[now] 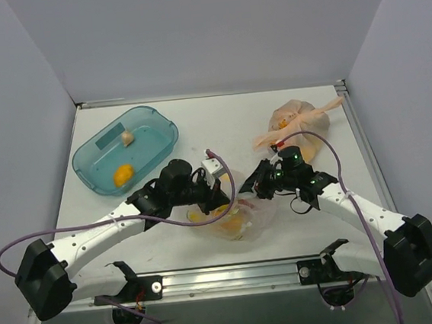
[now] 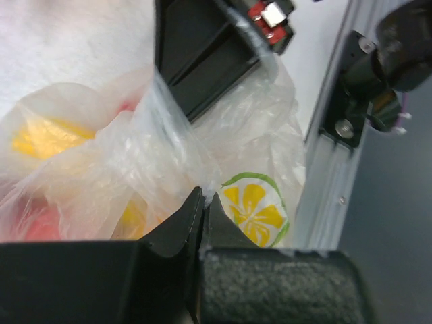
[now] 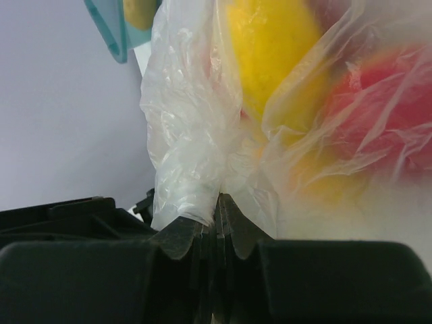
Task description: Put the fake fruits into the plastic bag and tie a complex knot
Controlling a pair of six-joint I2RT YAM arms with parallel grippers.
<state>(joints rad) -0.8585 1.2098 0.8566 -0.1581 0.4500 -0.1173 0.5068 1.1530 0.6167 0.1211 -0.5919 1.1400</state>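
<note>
On the white table (image 1: 197, 125) between pale grey walls, the plastic bag (image 1: 237, 220) lies between the two arms, and both pairs of jaws are closed thin on its film: the left jaws pinch a crinkled fold at their tips, the right jaws a gathered rope of it rising straight ahead. That neck runs from one pair across to the other, equally near each, so tying likely turns on crossing these ends; no finished knot shows. The film is clear, limp and creased over glossy fake fruits (image 3: 270, 47) just beyond the tips, one a lemon slice (image 2: 255, 212).
</note>
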